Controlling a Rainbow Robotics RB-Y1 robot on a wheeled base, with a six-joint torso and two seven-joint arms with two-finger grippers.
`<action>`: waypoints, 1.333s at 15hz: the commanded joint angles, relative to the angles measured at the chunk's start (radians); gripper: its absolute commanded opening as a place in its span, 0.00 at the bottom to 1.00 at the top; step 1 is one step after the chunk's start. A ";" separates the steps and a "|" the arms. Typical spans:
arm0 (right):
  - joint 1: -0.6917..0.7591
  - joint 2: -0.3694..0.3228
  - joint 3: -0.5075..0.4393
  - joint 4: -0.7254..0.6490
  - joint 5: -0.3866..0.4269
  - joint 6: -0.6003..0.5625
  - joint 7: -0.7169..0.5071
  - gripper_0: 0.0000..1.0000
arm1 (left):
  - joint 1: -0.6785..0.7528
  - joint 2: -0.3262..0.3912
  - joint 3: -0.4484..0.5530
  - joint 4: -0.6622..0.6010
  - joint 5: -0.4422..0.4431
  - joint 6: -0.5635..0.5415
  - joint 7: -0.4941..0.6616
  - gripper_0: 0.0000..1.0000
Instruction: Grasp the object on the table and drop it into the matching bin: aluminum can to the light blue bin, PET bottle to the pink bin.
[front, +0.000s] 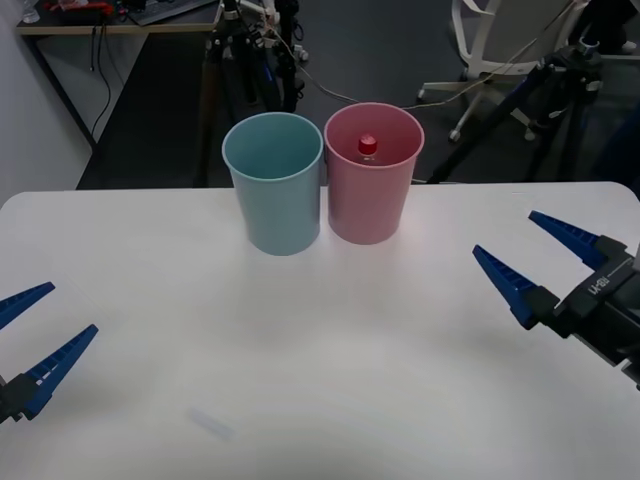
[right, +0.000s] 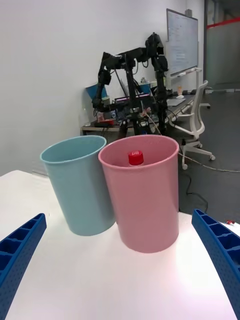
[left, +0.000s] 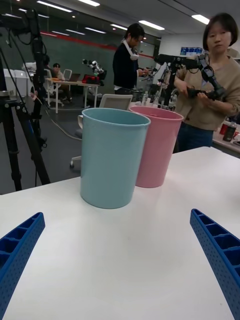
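I have the white table spread wide in front of me, its rounded far corners showing at both sides and its far edge running just behind the two bins. Most of the tabletop between my arms and the bins is bare white surface, so there is open room on either side and in the middle. Past the far edge sit black tripod legs and an office chair on the dark floor.

My left gripper hangs well above the near left corner of the table, jaws spread wide and holding nothing. My right gripper hovers over the right side, nearer the table's right edge than the bins, its blue ribbed fingers also wide apart and empty.

The light blue bin and the pink bin stand upright near the far edge, side by side and touching or nearly so, blue on my left, pink on my right.

The PET bottle is inside the pink bin. From the front I see its red screw cap and a bit of pale neck below the rim; in the right wrist view the red cap sits just under the rim, toward the back wall. The rest of its body is hidden by the bin wall.
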 joint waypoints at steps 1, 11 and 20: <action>0.060 0.049 -0.043 0.000 0.086 -0.046 -0.075 1.00 | 0.000 0.000 0.000 0.000 0.000 0.000 0.000 1.00; 0.146 0.173 -0.118 0.000 0.221 -0.250 -0.084 1.00 | 0.000 0.000 0.000 0.000 0.000 0.000 0.000 1.00; 0.152 0.169 -0.140 0.000 0.222 -0.310 -0.090 1.00 | 0.000 0.000 0.000 0.000 0.000 0.000 0.000 1.00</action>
